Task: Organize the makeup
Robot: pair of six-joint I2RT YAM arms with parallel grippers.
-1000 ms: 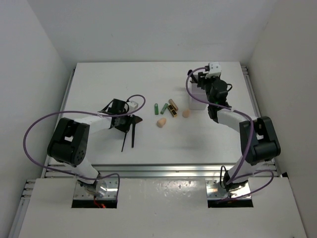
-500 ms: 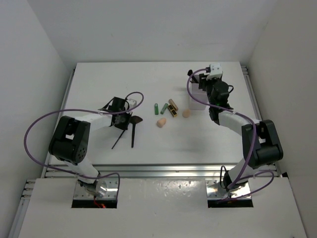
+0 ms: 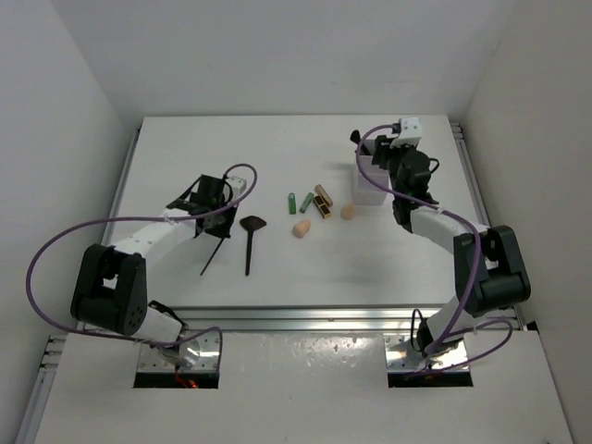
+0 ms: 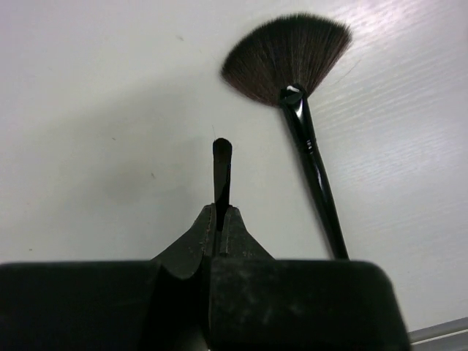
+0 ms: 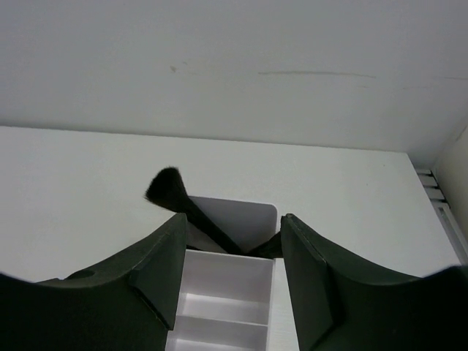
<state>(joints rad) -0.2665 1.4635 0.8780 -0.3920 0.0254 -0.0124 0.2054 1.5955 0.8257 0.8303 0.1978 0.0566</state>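
The left tool [image 3: 220,222] [image 4: 221,219] reaches out over the left half of the worktop [image 3: 185,148] with its jaws pressed together on a thin stick [image 3: 213,256] [image 4: 221,164]. The stick's long axis slants from the fingers back toward the near left, and in the wrist view its rounded tip pokes straight out past the fingertips. A purple cable [image 3: 242,176] loops over this tool. Just right of the stick, apart from it, a fan brush [image 3: 250,248] [image 4: 311,146] lies flat with its spread head toward the far side and its handle toward the near edge.

Further right lies the loose cluster: a left green tube [image 3: 290,202] and a right green tube [image 3: 306,202], both roughly lengthwise front to back, the right one slightly tilted. Just near of them sits a peach sponge [image 3: 302,228]. Then come a tan tube [image 3: 323,192] and a black-gold tube [image 3: 321,207], side by side on a slant, and a second sponge [image 3: 348,211] just beside the white box [image 3: 368,191] [image 5: 252,216].

The right tool [image 3: 379,166] [image 5: 232,223] hangs above the box with its jaws wide apart, gripping nothing. A black brush [image 5: 164,189] stands in the far compartment, leaning left with its bristles up; the two nearer compartments show bare white floors.

The worktop is plain white, closed in by white walls on three sides, with a metal rail [image 3: 305,319] along its near edge
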